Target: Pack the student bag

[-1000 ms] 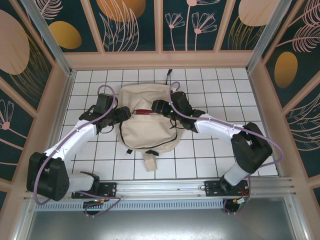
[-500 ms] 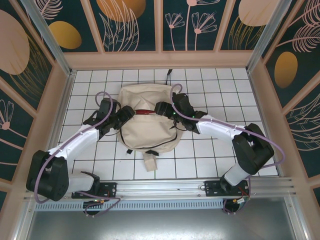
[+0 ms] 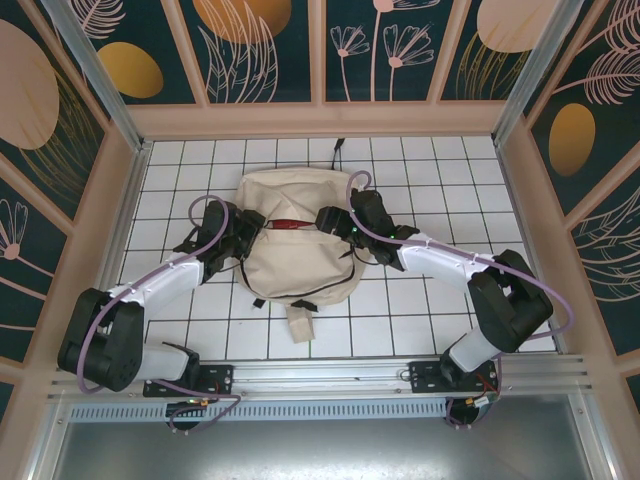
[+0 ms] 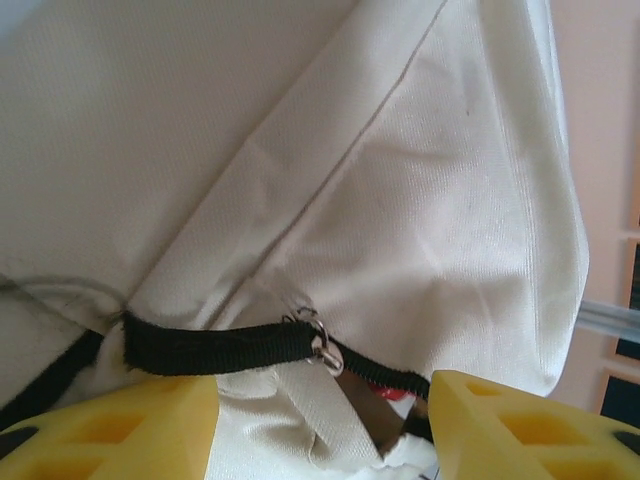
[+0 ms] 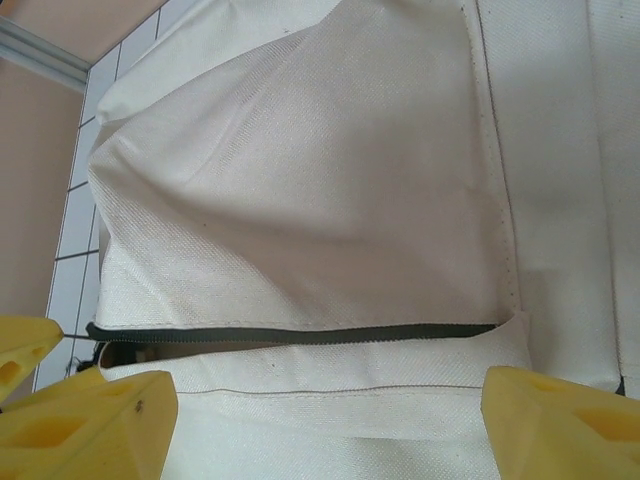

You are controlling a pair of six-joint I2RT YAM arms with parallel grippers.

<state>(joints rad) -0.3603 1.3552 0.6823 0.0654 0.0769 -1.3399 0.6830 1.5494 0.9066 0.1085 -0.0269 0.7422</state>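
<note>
Left pincer (image 3: 250, 223) nearer — student bag (image 3: 300, 265) just beside

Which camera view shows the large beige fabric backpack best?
The top view: the large beige fabric backpack lies whole on the white tiled table. The left wrist view gives close fabric, black zipper tape and a silver pull; the right wrist view, folded fabric and a dark zipper line.

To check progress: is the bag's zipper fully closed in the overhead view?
No: the student bag has an open slit across its middle, with a red thing showing inside.
</note>
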